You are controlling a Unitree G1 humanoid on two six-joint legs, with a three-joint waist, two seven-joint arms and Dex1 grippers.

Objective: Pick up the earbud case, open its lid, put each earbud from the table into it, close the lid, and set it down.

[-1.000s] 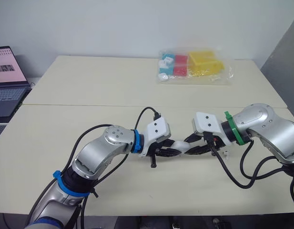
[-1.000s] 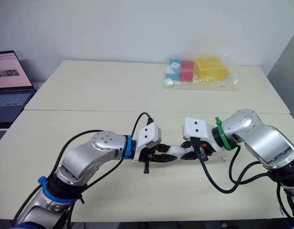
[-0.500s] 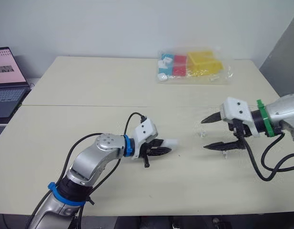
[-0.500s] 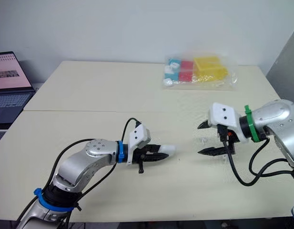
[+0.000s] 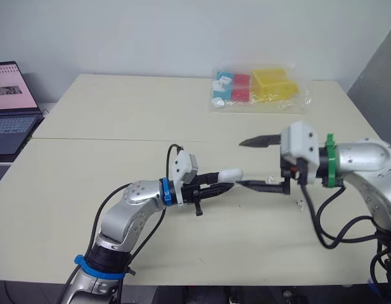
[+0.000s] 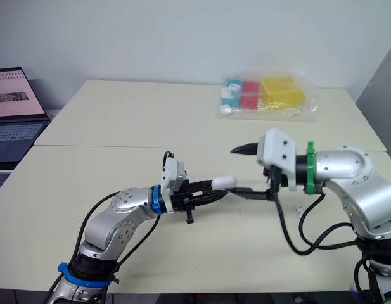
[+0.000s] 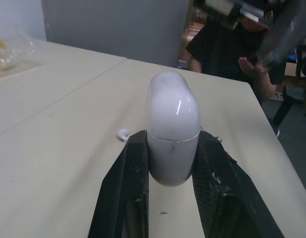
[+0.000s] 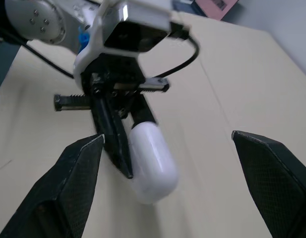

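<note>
The earbud case (image 5: pixel 230 173) is a glossy white pill shape with a thin seam round its middle and its lid down. It sits at the centre of the left eye view, clear of the surface (image 5: pixel 119 120), grasped by the left end effector (image 5: pixel 215 185). Black fingers (image 7: pixel 130 188) pinch its lower half and its rounded end sticks out past them. Two small white earbuds lie on the surface beyond it.

Between the arms, the lower part of the frame is bare surface down to the front edge. A bag of coloured blocks (image 5: pixel 255 88) lies at upper centre, and a laptop (image 5: pixel 8 107) at the left edge.

The left arm reaches rightward, forearm low. The right end effector (image 5: pixel 239 163) faces it from the right, released, its jaws spread wide. Its lower finger ends just beside the left fingertips; whether they touch I cannot tell.
</note>
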